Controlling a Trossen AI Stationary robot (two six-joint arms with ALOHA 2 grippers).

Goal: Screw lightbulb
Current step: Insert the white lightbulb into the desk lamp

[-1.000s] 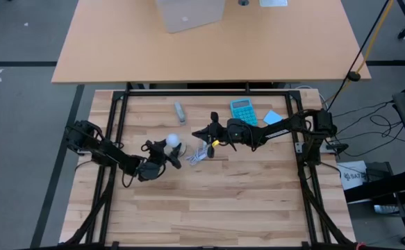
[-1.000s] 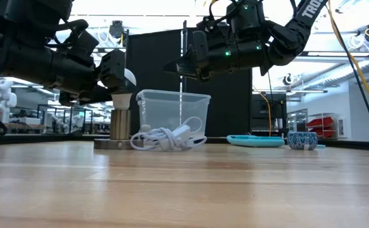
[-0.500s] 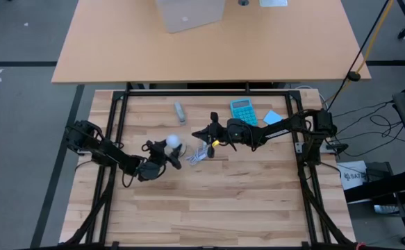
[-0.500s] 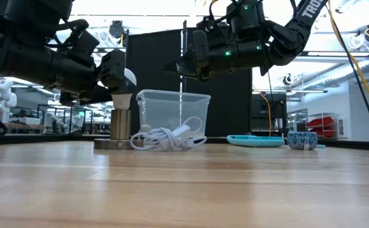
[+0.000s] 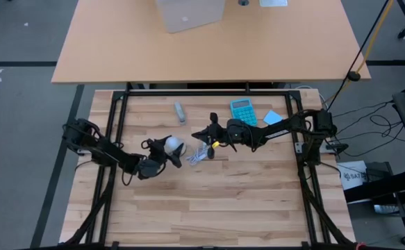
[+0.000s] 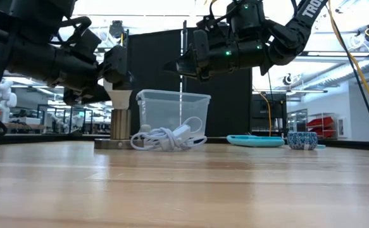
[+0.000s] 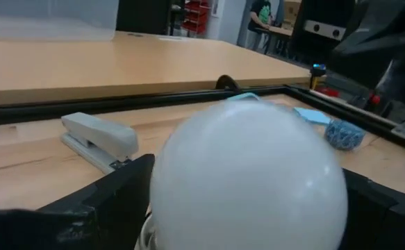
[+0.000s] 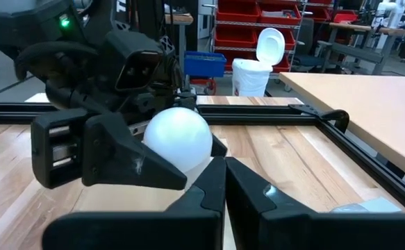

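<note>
The white lightbulb (image 5: 171, 144) (image 7: 251, 180) stands upright, its narrow end in a grey socket (image 6: 121, 123) on a round base (image 6: 108, 144) at the table's middle left. My left gripper (image 5: 167, 148) comes in level from the left. It is open, with one finger on either side of the bulb's round head (image 8: 178, 139). In the low view the near finger hides the head, and only the neck (image 6: 121, 97) shows. My right gripper (image 5: 195, 133) (image 6: 169, 65) hangs shut, raised, to the bulb's right, holding nothing.
A white coiled cable (image 6: 165, 138) (image 5: 199, 154) lies just right of the socket, under my right gripper. A grey stapler (image 5: 180, 111), a teal calculator (image 5: 242, 111) and a blue sheet (image 5: 271, 117) lie farther back. The black frame (image 5: 188, 92) borders the table.
My left gripper has opened a little wider around the bulb's head. In the low view its near finger has shifted right and now covers the white head that showed before. The bulb has stayed upright in the socket.
</note>
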